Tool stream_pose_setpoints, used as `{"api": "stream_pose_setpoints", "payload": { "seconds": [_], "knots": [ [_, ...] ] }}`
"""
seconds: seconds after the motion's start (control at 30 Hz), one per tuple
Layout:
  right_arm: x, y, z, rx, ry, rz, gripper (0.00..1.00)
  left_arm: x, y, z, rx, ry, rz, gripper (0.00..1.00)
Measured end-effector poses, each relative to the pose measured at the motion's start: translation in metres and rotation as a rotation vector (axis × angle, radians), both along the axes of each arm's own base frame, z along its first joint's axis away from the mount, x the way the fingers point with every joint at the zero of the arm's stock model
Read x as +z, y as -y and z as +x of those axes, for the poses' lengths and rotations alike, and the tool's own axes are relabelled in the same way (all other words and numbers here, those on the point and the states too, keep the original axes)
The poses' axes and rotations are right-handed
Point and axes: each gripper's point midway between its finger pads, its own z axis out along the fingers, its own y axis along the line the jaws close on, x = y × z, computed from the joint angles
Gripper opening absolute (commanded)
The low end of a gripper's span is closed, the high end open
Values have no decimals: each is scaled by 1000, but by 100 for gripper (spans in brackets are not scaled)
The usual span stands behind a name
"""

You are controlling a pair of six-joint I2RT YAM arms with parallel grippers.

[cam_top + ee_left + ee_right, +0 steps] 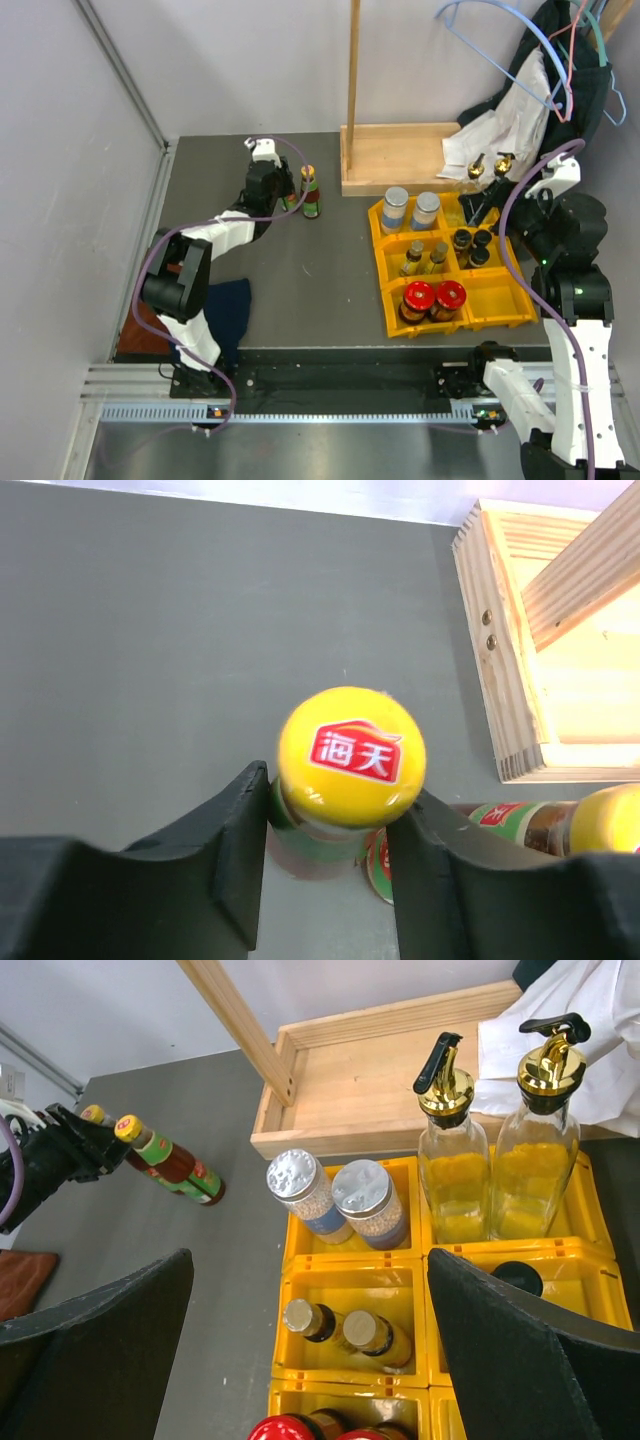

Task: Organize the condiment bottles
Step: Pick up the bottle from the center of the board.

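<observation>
Grey table (330,290) has a yellow bin (500,300) with red-lidded jars (433,297) on the right. Well apart, the left gripper (330,815) pinches a yellow-capped bottle (350,750) under its cap, with a second bottle (560,825) just beside it. The right gripper (310,1290) hangs spread wide over the bin

On the tabletop (310,290), the tray (400,155) lies just behind the bin (500,298). In the bin, two jars (396,207) stand back left and two tall bottles (455,1160) back right. Small bottles (413,256) fill the middle row, and two squat jars (418,297) stand front left. Well left of the bin stand two loose bottles (312,205), side by side. The left pincer (328,815) clasps what seems the left bottle (308,178).
</observation>
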Motion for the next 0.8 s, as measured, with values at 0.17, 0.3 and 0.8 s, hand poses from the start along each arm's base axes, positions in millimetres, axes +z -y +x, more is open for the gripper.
{"api": "stream_pose_setpoints", "payload": {
  "seconds": [0.17, 0.3, 0.8],
  "knots": [
    [0, 1, 0, -9, 0, -1, 99, 0, -4, 1, 6, 4, 29, 0],
    [0, 2, 1, -12, -1, -1, 98, 0, -8, -5, 20, 3, 43, 0],
    [0, -13, -6, 68, -24, 28, 99, 37, 8, -122, -156, -57, 86, 0]
  ]
}}
